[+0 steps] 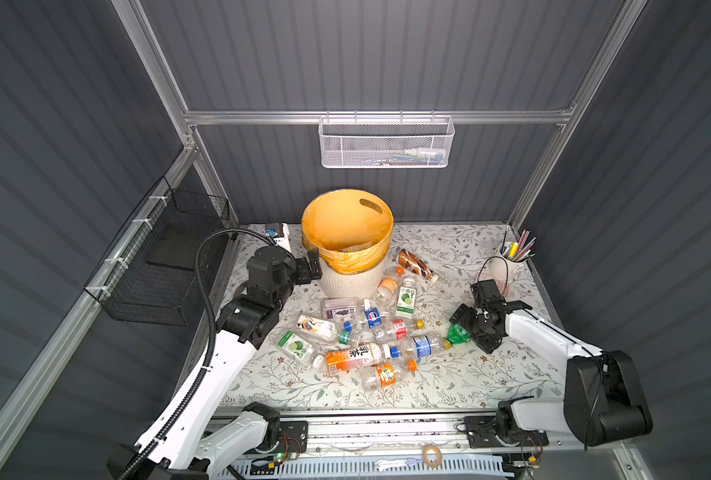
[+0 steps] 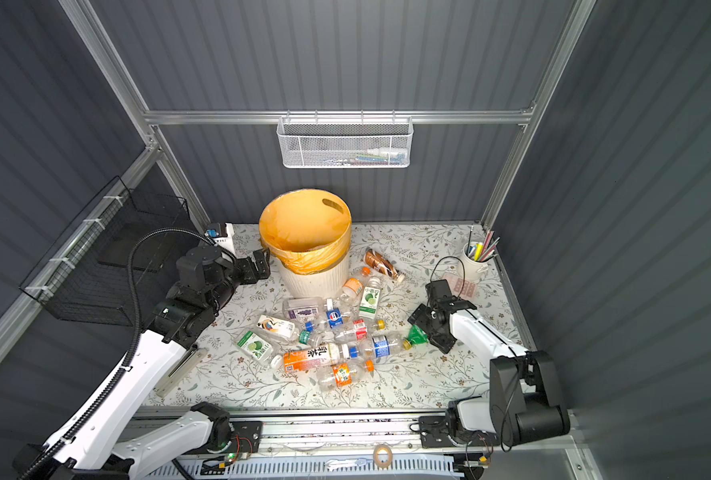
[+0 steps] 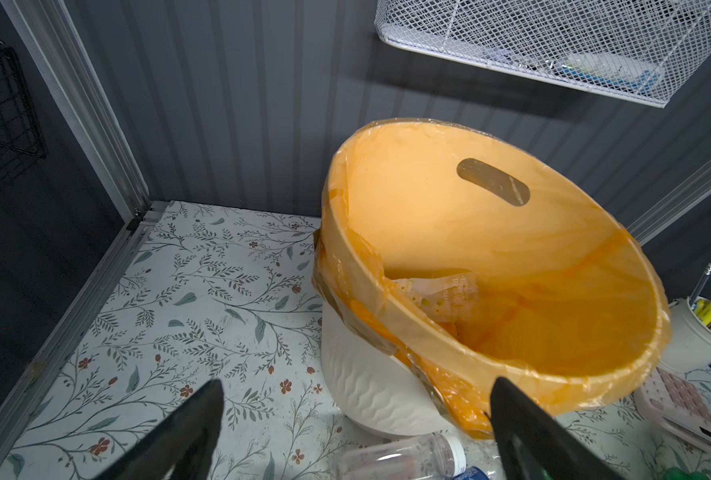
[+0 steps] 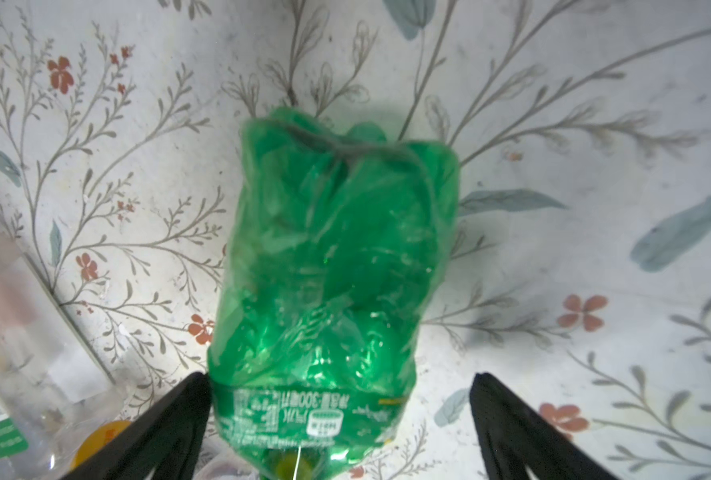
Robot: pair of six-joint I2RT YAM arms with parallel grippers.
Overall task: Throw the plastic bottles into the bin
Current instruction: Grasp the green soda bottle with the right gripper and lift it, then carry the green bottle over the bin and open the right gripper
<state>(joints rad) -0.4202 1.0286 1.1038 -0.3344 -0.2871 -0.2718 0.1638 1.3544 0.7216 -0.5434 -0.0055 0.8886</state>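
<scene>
We see our left fingers (image 3: pixel 191 428) spread wide and empty, just beside the bin (image 1: pixel 355 282) at the back of the counter (image 1: pixel 491 374). Our right fingers (image 4: pixel 170 424) stand apart on either side of a crushed green bottle (image 4: pixel 337 257) lying at the edge of the bottle pile (image 1: pixel 370 320).

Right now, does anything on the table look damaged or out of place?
The green bottle between the open jaws of the right claw is crushed: its body is crumpled and creased. I see nothing spilled.
</scene>
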